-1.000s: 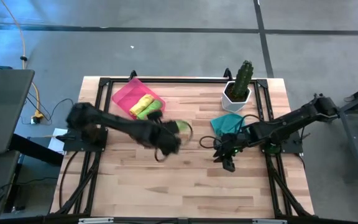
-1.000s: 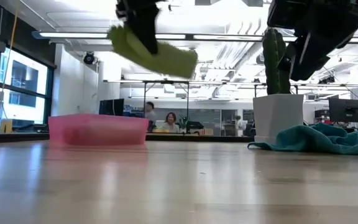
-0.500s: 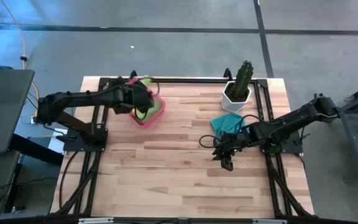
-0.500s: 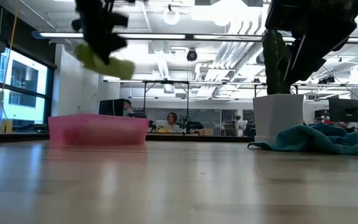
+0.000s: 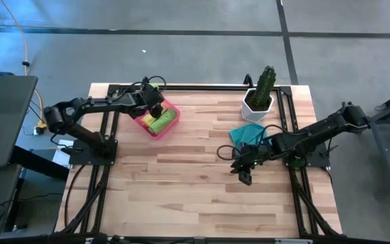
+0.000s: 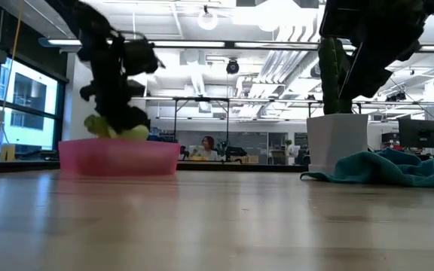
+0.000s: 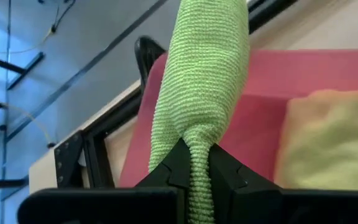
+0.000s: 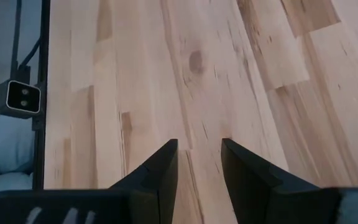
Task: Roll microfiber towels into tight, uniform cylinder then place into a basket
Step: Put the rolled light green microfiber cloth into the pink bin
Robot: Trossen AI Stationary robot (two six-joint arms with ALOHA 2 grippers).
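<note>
My left gripper (image 5: 156,110) is over the pink basket (image 5: 173,108) at the table's far left, shut on a rolled lime green towel (image 7: 204,81). In the low view the roll (image 6: 116,128) sits at the height of the basket's rim (image 6: 119,156). A yellow towel (image 7: 328,143) lies in the basket. The teal towel (image 5: 247,133) lies crumpled on the table by the cactus pot. My right gripper (image 5: 244,177) is open and empty above the bare table, nearer than the teal towel; its fingers stand apart in its wrist view (image 8: 199,162). My left gripper pinches the green roll (image 7: 199,165) near its middle between its two fingers. The roll sticks out on both sides of the fingers, over the basket's floor (image 7: 266,81). The fingers slant down from the table's left. Whether the roll's far end rests in the basket, I cannot tell.
A white pot with a green cactus (image 5: 259,95) stands at the far right, just beyond the teal towel. A black frame (image 5: 202,87) runs along the table's far edge and sides. Bare wood lies across the table's middle and near half (image 5: 195,190).
My left gripper has carried the green roll from above the table's middle toward the far left edge, over the basket, and has come down until the roll is at the rim. It has stayed shut on the roll. My right gripper has kept almost still.
</note>
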